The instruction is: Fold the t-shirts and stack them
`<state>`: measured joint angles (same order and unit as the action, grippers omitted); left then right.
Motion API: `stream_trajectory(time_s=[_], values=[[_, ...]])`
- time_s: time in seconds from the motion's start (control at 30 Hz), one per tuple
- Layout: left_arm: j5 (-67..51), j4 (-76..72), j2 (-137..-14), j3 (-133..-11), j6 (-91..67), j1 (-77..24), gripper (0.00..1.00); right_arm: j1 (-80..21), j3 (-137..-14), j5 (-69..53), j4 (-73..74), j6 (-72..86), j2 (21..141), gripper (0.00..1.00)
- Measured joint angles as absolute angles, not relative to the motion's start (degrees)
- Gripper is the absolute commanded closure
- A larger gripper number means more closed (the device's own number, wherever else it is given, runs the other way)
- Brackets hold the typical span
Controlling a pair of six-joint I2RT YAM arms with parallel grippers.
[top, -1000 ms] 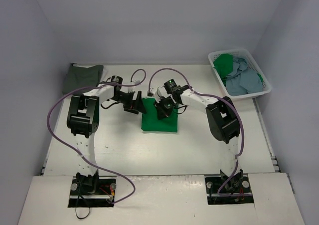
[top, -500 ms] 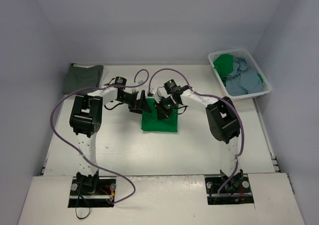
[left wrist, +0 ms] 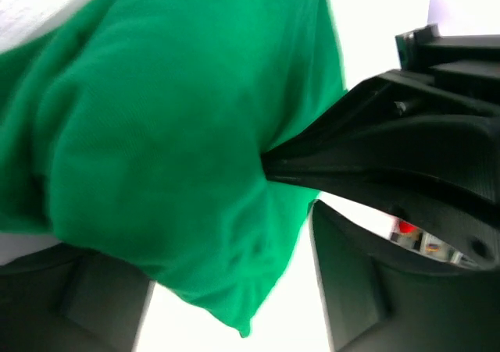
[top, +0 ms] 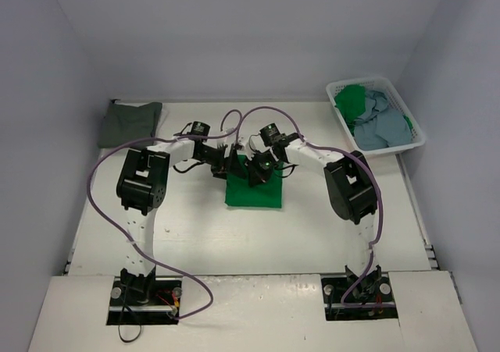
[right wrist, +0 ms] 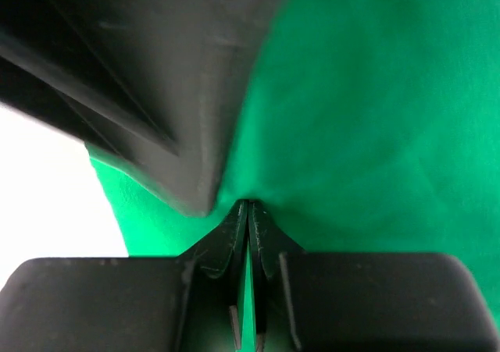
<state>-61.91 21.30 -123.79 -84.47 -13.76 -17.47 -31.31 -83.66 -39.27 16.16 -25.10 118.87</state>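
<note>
A folded bright green t-shirt point(top: 254, 193) lies mid-table. My right gripper point(top: 261, 170) is shut on a pinch of its cloth near the middle; in the right wrist view point(right wrist: 247, 211) a green sliver shows between the closed fingers. My left gripper point(top: 233, 163) stands open at the shirt's back left corner. In the left wrist view point(left wrist: 226, 297) a corner of the green cloth point(left wrist: 156, 133) hangs between its wide-apart fingers, and the right gripper's black fingers point(left wrist: 351, 153) reach in from the right. A folded dark grey-olive t-shirt point(top: 129, 122) lies at the back left.
A white plastic basket point(top: 391, 148) at the back right holds a light blue shirt point(top: 383, 126) and another green one point(top: 349, 100). Purple cables loop over both arms. Grey walls close in the table on three sides.
My left gripper has swung right, from beside the shirt's left edge up against the right gripper. The green shirt has shifted slightly to the right. The right gripper stays shut.
</note>
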Motion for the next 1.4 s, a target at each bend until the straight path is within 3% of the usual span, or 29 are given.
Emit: stream_trajectory(time_s=[0.17, 0.2, 0.23, 0.33, 0.8, 1.17, 1.4], values=[[-61.3, 20.4, -125.4, -84.5, -14.3, -19.1, 0.65, -31.6, -83.7, -39.7, 16.1, -25.1, 118.9, 1.00], [-61.4, 20.4, -125.8, -84.4, -14.5, -19.5, 0.74, -31.6, -83.7, -39.9, 16.1, -25.1, 118.9, 1.00], [-61.2, 20.3, -126.1, -84.4, -14.7, -19.8, 0.91, -31.6, -83.7, -40.0, 16.2, -25.1, 118.9, 1.00], [-61.4, 20.1, -127.0, -84.0, -15.5, -20.4, 1.00, -31.6, -83.7, -40.3, 16.1, -25.1, 118.9, 1.00], [-60.8, 23.4, -127.1, -85.2, -14.0, -18.1, 1.00, -30.9, -82.8, -41.4, 15.8, -25.8, 118.6, 1.00], [-51.7, 33.8, -127.0, -92.5, -6.2, -9.1, 1.00, -26.6, -82.0, -41.4, 17.0, -27.8, 109.3, 1.00], [-43.8, 43.0, -126.7, -99.6, 1.5, -8.8, 1.00, -23.7, -82.0, -41.4, 17.0, -28.4, 106.4, 1.00]])
